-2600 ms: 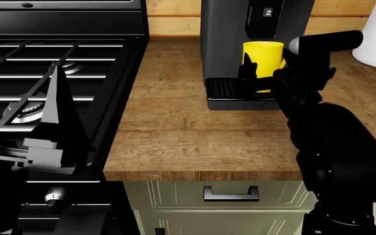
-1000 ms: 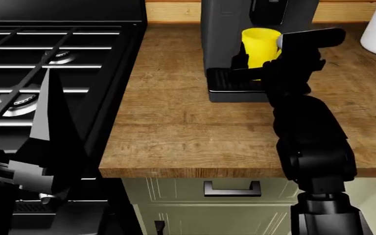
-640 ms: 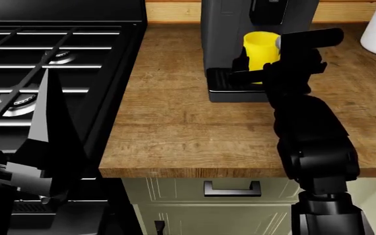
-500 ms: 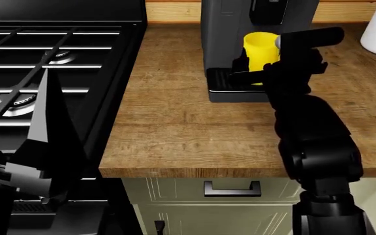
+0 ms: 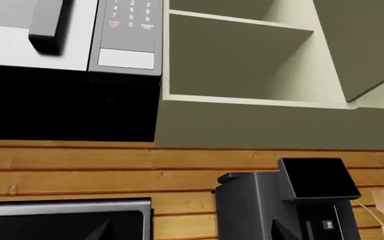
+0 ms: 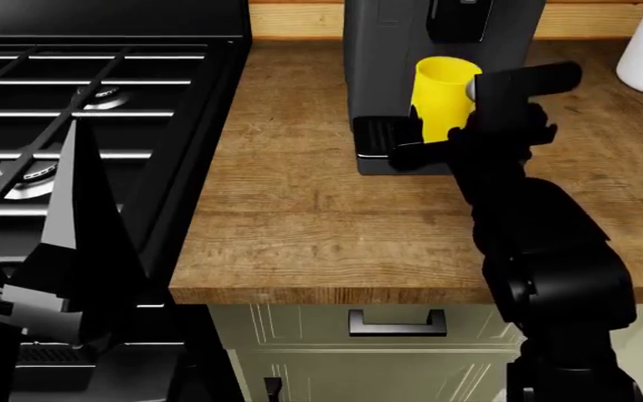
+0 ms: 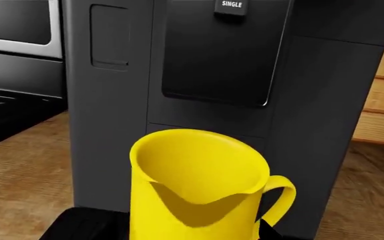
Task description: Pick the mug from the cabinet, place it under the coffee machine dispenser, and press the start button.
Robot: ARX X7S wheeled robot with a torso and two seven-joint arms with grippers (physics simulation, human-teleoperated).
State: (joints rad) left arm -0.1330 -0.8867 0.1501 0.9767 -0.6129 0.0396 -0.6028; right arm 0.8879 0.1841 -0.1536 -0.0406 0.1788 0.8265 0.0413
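A tall dark grey coffee machine [image 6: 411,50] stands on a wooden worktop [image 6: 299,209], with a gas stove [image 6: 87,109] beside it. The yellow mug [image 6: 444,88] stands upright on the machine's ribbed drip tray [image 6: 375,136], in front of the machine's body. The right gripper [image 6: 428,142] is at the mug; whether its fingers are clamped on the mug or apart cannot be told. The left gripper [image 6: 43,285] hangs in front of the stove, well apart from the machine; its finger state cannot be told.

mug [image 6: 444,86] blocks machine [image 6: 383,50] recess | left countertop [image 6: 288,193] open
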